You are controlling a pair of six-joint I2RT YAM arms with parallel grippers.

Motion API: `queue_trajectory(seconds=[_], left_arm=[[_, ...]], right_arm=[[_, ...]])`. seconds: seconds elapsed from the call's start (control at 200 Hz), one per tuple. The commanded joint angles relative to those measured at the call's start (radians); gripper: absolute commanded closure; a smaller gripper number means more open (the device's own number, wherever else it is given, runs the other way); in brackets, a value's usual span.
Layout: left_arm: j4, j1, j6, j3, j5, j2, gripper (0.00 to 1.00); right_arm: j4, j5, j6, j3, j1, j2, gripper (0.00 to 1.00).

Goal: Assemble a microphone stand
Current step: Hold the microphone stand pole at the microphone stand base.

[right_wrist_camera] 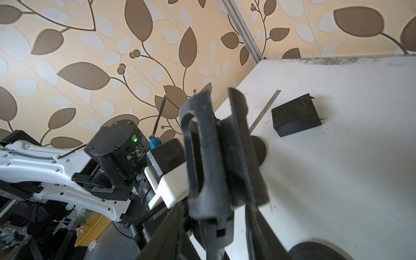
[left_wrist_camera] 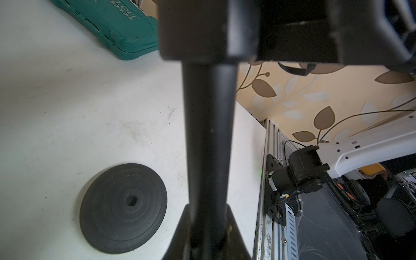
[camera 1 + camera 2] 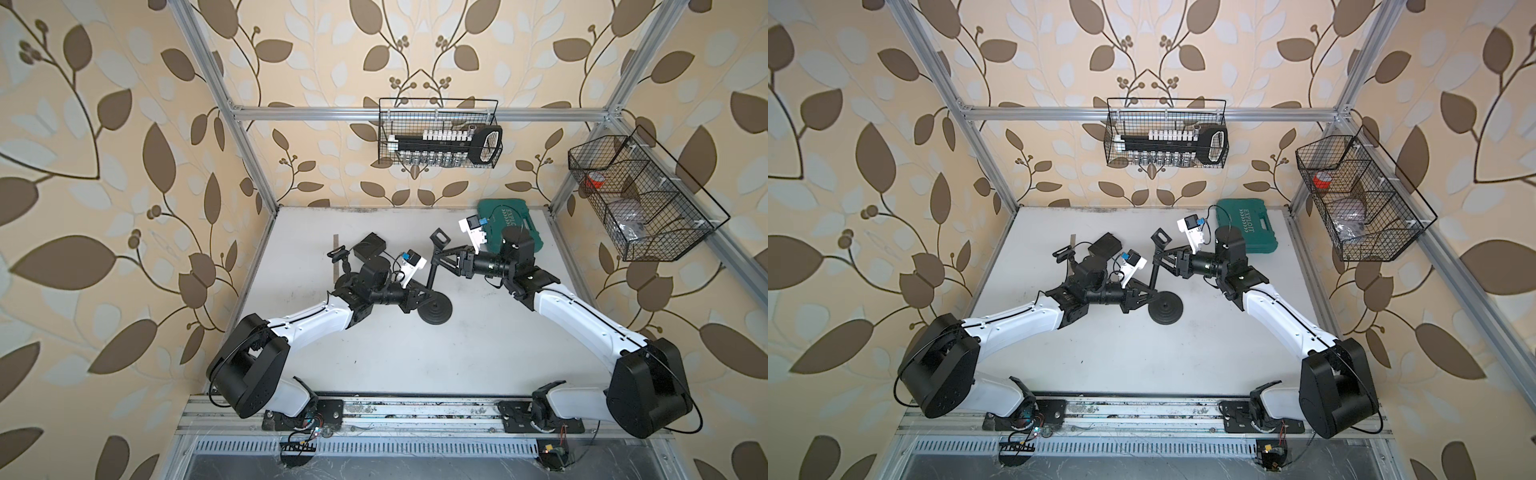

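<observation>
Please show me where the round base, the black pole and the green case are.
round base (image 2: 123,208), left wrist view, on its ribbed top face.
black pole (image 2: 209,135), left wrist view, middle of its shaft.
green case (image 3: 1258,224), in a top view, on its lid.

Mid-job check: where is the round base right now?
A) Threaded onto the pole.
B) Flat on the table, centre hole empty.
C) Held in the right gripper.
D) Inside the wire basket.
B: the round base lies flat on the table, its centre hole open, with the pole not in it.
</observation>
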Motion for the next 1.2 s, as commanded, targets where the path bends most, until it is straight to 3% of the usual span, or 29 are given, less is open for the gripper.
queue_trajectory(seconds=[0.0, 0.425, 0.52, 0.69, 0.825, 0.985, 1.195], left_arm=[[0.059, 0.007, 0.002, -0.001, 0.020, -0.008, 0.97], [0.065, 0.003, 0.004, -0.001, 0.032, -0.003, 0.97], [0.066, 0.002, 0.004, -0.002, 0.031, -0.003, 0.95], [0.033, 0.002, 0.001, -0.003, -0.026, -0.009, 0.59], [0.031, 0.002, -0.013, -0.028, -0.104, -0.026, 0.49], [0.074, 0.002, -0.055, -0.071, -0.152, -0.023, 0.49], [0.126, -0.006, -0.058, -0.156, -0.237, -0.037, 0.53]], right_arm=[[0.052, 0.027, 0.031, -0.014, 0.002, 0.016, 0.57], [0.063, 0.031, 0.040, -0.022, 0.003, 0.025, 0.70], [0.066, 0.034, 0.039, -0.026, 0.003, 0.020, 0.78], [0.049, 0.041, 0.002, -0.035, -0.001, 0.004, 0.88], [-0.045, 0.076, -0.100, -0.045, -0.018, -0.045, 0.88], [-0.101, 0.156, -0.275, -0.118, -0.019, -0.129, 0.89], [0.055, 0.189, -0.401, -0.277, -0.017, -0.214, 0.93]])
